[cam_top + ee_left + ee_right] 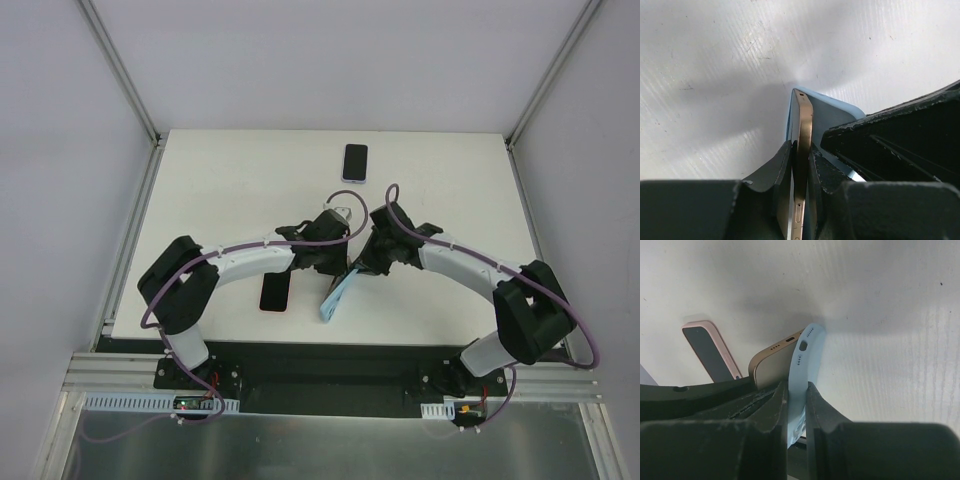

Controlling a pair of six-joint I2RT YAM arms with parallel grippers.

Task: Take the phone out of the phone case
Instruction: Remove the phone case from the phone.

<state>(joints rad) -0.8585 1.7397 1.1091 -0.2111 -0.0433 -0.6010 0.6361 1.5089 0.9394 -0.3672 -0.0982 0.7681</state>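
Clenched, my left claw (pixel 800 160) pinches the rigid, slippery phone (pixel 805 120) by its edge; my right claw (pixel 796 390) clamps the blue case (pixel 810 345), whose soft rim should flex.

Enclosed work cell with a white table, overhead view

White table (pixel 230 180) at centre; pale grey wall panels (pixel 330 60) at 9, 12 and 3 o'clock; aluminium corner struts (pixel 120 70) at 11 and 1 o'clock; aluminium rail (pixel 105 375) and brushed metal sheet (pixel 320 445) at 6 o'clock; light even, shadows soft.
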